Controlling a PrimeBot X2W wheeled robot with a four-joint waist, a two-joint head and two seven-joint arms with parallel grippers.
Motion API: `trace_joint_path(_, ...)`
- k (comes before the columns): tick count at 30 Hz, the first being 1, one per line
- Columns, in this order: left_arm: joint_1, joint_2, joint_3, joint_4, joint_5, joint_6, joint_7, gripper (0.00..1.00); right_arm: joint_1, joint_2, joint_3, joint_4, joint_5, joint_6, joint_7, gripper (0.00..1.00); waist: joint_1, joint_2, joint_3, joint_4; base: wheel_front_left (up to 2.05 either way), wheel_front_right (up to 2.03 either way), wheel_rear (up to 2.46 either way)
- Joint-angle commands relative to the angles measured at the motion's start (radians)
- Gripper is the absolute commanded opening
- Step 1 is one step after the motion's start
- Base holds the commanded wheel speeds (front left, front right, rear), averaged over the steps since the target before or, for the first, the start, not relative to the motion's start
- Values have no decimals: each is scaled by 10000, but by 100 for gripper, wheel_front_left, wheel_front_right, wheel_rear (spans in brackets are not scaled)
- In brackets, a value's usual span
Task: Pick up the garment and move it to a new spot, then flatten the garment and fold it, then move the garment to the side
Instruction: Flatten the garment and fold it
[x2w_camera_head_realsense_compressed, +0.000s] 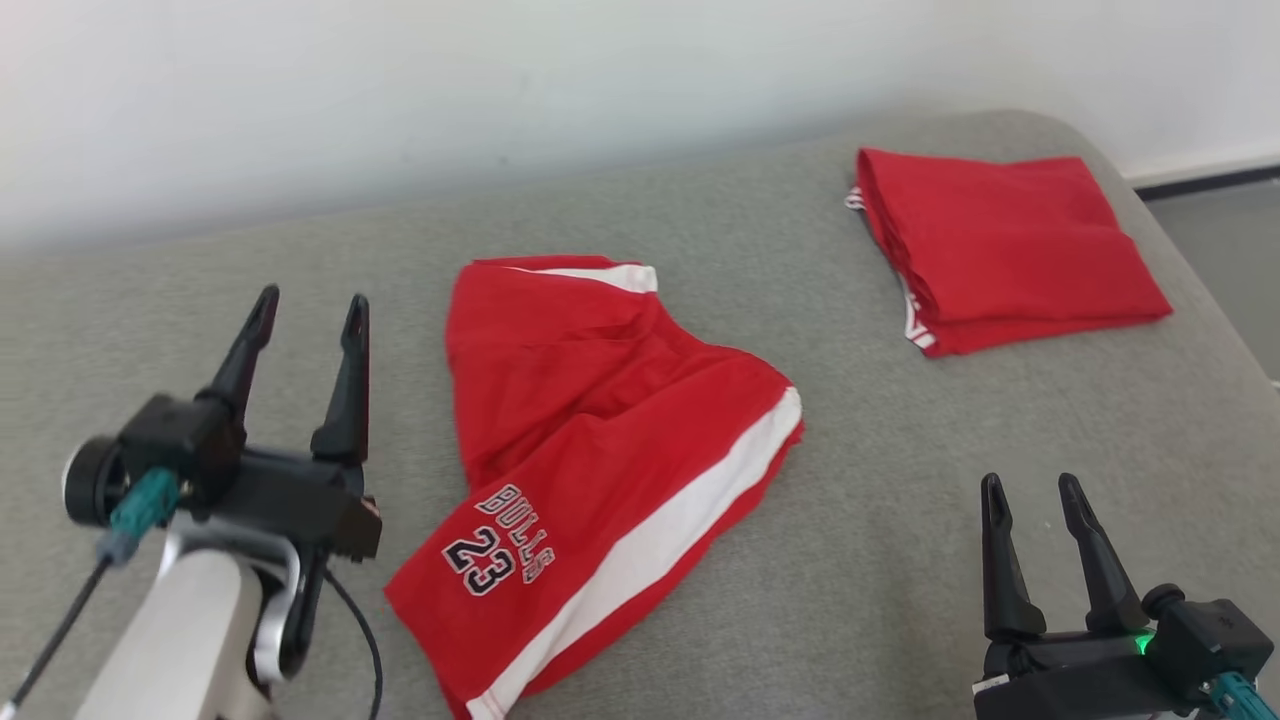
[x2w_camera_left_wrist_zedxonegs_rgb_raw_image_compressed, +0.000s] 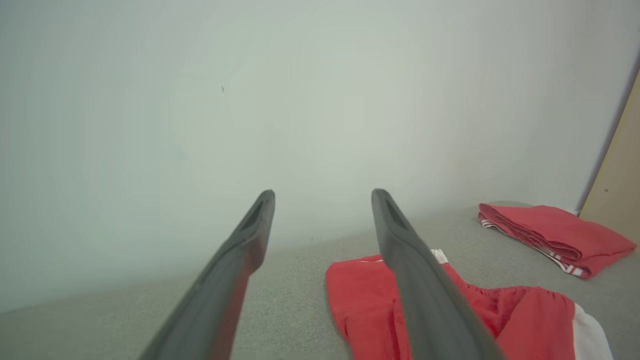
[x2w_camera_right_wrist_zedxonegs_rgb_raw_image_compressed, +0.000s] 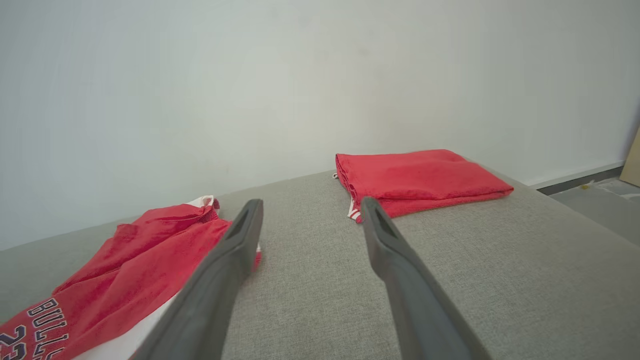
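**Spreading step, judged from the lay of the cloth.** The red shorts lie rumpled at the middle of the grey cushion. The printed leg end is nearest the robot and a white-trimmed end points toward the wall. The left gripper hovers just beside the shorts' left edge, fingers spread wide and holding nothing. The right gripper waits near the lower right, well apart from the cloth, equally wide and empty.

The fabric is not yet flat. Creases run across the upper half, and one layer appears doubled under near the left edge.

To flatten it well, each gripper would probably take one outer corner, pinching only the top layers at the hem. The two would then draw apart along the cushion, low enough that the cloth slides and does not lift. Thin knit of this kind likely bunches if pulled from one side alone.

**Surroundings.** A folded red garment rests at the far right corner, well apart from the shorts. That corner is taken when a side spot is chosen, and a wide rightward sweep could disturb the pile. The cushion's rounded right edge falls away just past it. Nothing lies between either gripper and the shorts.
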Motion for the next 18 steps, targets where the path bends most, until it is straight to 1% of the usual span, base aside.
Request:
trace_joint_path(1,299,-69,101,-227,78,66,-26,100,112,-73,-5,-50,-38,-20,0,100,1,1,-424,536,0,0,0)
trace_joint_path(5,1410,-245,676,-1291,428,295,-28,100,246,-125,19,-119,-84,-20,-2,100,1,1,-576,932,0,0,0)
trace_joint_path(8,2434,-476,1179,-2110,778,369,-29,100,364,-143,-6,-149,-90,-20,0,100,1,1,-727,1254,0,0,0)
trace_joint_path(18,4572,-958,2389,-3161,1527,119,-28,100,603,-278,-9,-129,-83,-20,0,100,1,1,-1080,1748,0,0,0)
